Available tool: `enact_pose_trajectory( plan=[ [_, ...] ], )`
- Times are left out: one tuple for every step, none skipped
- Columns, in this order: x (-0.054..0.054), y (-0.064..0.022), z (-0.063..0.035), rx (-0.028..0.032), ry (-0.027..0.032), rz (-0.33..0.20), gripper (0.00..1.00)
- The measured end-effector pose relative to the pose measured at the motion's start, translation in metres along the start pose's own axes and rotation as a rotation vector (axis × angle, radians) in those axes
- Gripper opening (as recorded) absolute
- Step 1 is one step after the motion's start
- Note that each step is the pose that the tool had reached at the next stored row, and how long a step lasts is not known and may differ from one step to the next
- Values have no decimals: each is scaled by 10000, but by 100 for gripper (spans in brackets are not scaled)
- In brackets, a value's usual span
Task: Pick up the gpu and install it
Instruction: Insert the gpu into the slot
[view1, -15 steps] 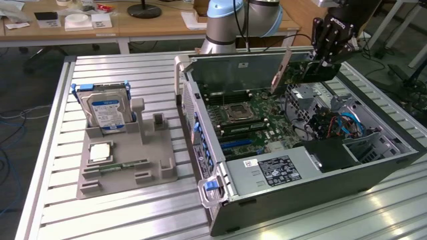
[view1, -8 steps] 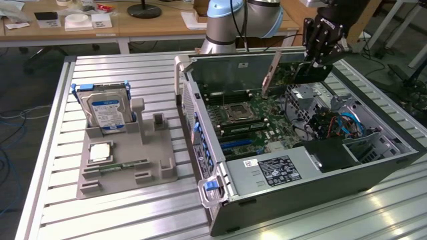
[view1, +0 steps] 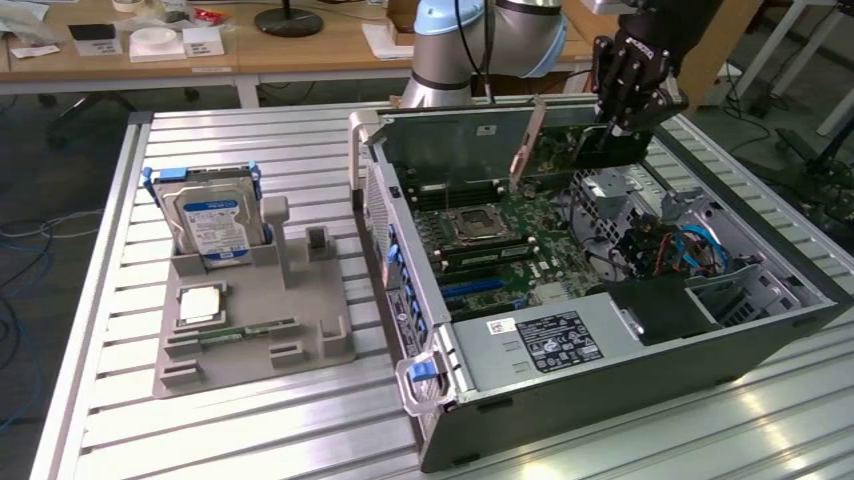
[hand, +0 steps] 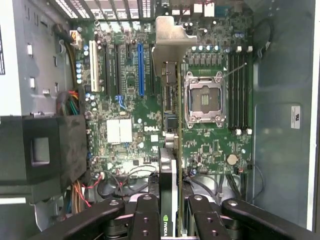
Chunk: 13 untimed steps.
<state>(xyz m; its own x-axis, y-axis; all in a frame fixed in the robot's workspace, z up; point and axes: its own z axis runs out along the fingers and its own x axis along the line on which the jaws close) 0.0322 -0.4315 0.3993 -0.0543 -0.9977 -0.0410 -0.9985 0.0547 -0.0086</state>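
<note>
Aluminium slatted table (view1: 240, 420), wooden desks (view1: 307, 55) behind; pincer (view1: 625, 120) grips gpu (view1: 594, 152).

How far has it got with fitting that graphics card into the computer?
Pickup looks done: the hand grips the gpu on edge over the open computer case. In hand: holding it above the motherboard. Left: the card is not yet seated in a slot.
</note>
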Motion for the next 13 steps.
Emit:
enact_pose_trajectory(
  plan=[
    [1,18,0,0,1,11,27],
    [3,31,0,0,2,14,27],
    [5,40,0,0,1,14,27],
    [7,49,1,0,0,15,27],
    [12,57,1,0,0,15,27],
    [17,66,2,0,0,15,27],
    [22,76,2,0,1,15,27],
    [28,86,2,0,1,15,27],
    [34,95,2,0,0,15,27],
    [38,104,2,0,1,16,27],
    [40,109,3,1,-1,16,27],
    [40,110,3,1,0,14,27],
    [40,110,2,0,1,14,27]
  ],
)
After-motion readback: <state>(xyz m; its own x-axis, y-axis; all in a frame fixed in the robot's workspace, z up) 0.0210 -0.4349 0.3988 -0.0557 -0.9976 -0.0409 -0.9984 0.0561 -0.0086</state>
